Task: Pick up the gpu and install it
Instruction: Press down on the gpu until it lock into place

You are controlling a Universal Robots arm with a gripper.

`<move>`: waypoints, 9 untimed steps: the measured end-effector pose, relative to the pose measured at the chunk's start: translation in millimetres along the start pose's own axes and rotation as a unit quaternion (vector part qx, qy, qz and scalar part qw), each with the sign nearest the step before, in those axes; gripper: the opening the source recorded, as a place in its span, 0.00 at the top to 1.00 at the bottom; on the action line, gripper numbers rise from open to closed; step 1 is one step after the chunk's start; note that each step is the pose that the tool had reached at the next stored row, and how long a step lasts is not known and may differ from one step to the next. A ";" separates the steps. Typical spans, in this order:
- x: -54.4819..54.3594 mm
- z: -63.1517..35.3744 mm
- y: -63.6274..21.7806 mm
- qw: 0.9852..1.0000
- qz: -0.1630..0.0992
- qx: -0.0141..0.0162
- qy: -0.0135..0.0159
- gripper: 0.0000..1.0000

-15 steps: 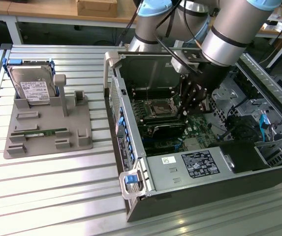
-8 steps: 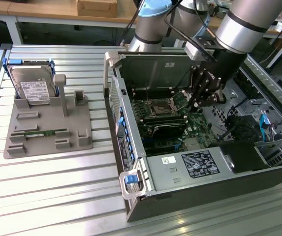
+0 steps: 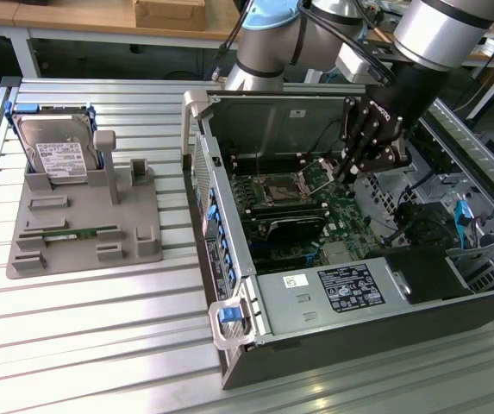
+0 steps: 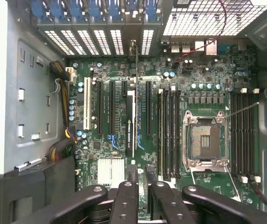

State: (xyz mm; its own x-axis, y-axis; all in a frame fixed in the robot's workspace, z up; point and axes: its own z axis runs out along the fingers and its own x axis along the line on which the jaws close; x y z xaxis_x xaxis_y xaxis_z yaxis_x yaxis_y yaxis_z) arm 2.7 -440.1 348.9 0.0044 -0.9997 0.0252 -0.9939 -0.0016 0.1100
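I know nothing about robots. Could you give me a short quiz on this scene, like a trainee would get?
1. True or false: the hard drive lies inside the computer case.
2. Where is the tool? A) over the grey fixture; B) inside the open computer case, above the motherboard; C) beside the table.
3. Which part does the tool grip?
Key: 1 false, it stands in the grey fixture; 2 B; 3 none, the fingers are clear of the gpu.

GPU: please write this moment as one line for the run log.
phase: install | gripper: inside PC case, fingers clear of gpu | gpu: edge-on over motherboard slots | seated: cannot tell
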 end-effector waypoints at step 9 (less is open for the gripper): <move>0.0 0.6 -0.1 0.998 0.066 -0.002 -0.006 0.81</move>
State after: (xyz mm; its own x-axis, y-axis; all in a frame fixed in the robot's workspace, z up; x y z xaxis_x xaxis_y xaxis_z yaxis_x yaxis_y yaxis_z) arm 2.7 -440.2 348.3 -0.1285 -0.9913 0.0269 -0.9853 0.1307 0.1098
